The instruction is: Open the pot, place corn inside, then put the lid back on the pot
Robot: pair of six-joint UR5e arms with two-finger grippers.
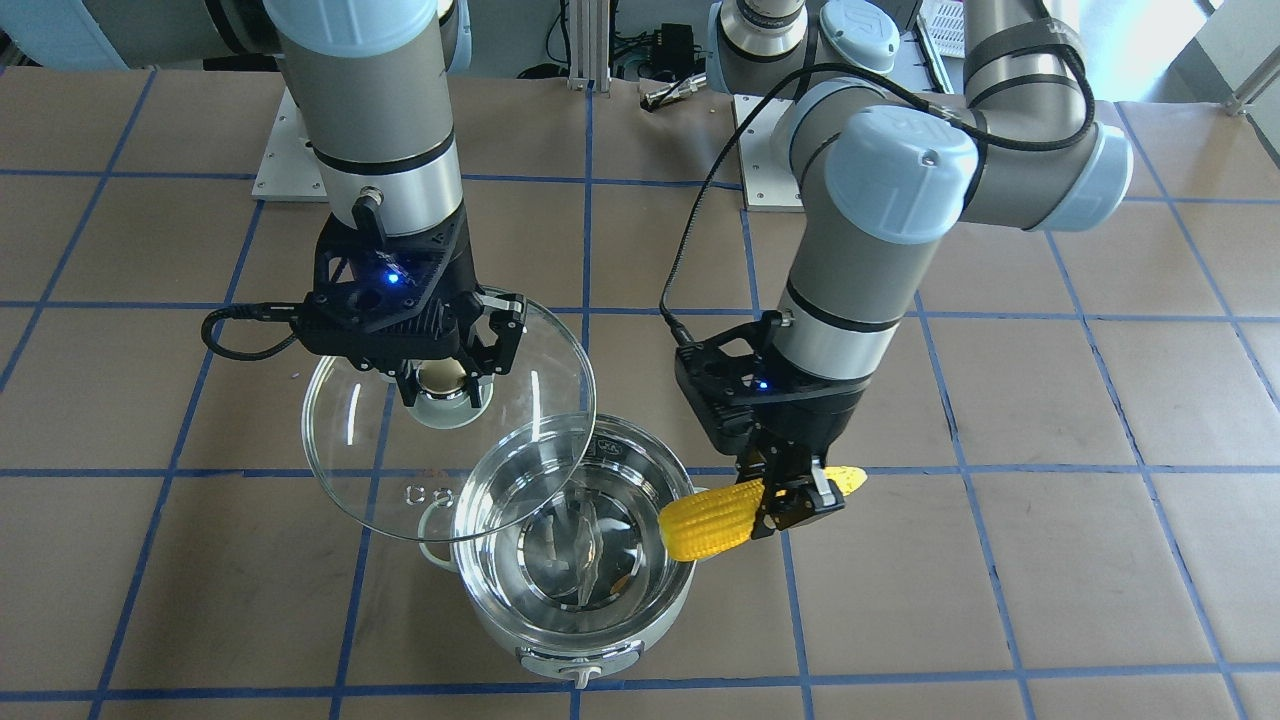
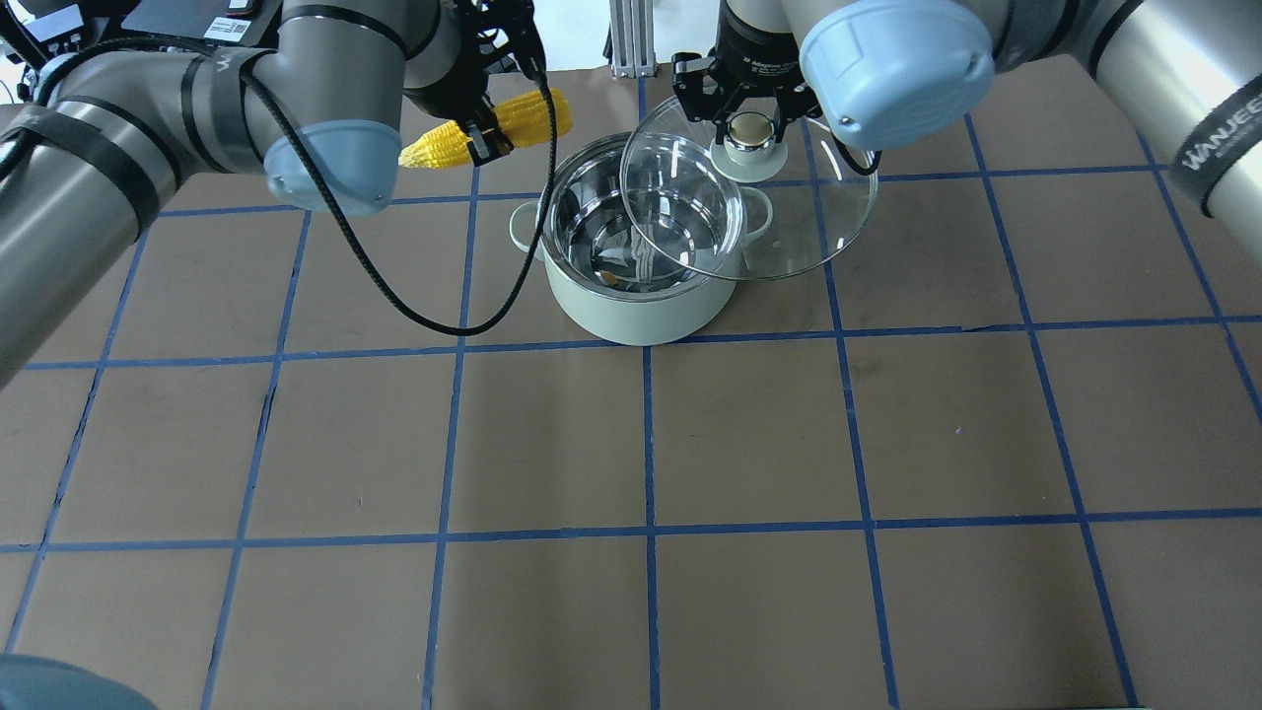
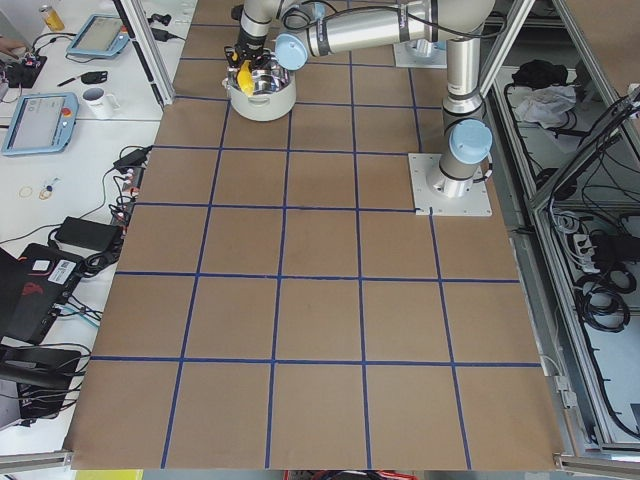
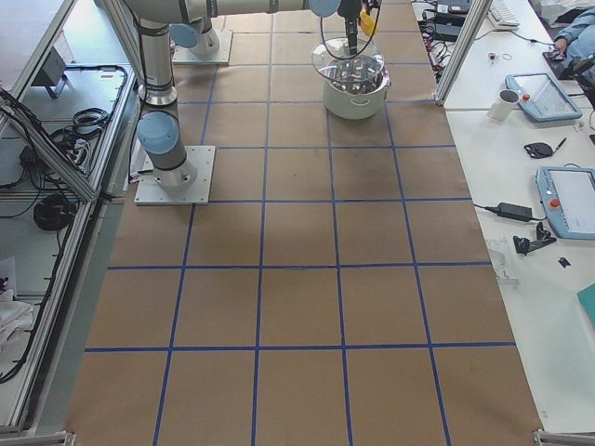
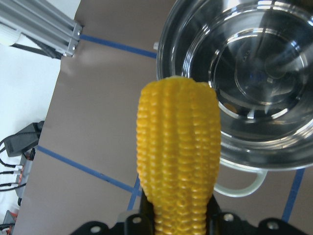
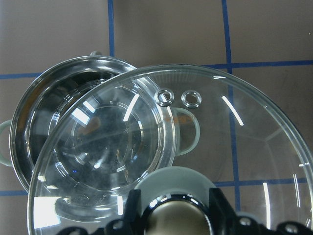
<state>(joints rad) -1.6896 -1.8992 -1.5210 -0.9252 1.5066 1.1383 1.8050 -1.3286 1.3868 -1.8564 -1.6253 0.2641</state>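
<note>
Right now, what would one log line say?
pot open | left gripper holds corn at rim | right gripper holds lid raised

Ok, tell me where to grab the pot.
Take the pot by a loop handle, coming down from above and pinching across the loop. The pot itself looks too wide and smooth for a two-finger grip. The handle on the robot's left is the clearer one: the lid, held by the right gripper, hangs over the other.

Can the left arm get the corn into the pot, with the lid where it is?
Probably yes: the right hand holds the lid raised over the pot's opposite side; the rim nearest the corn looks uncovered.
</note>
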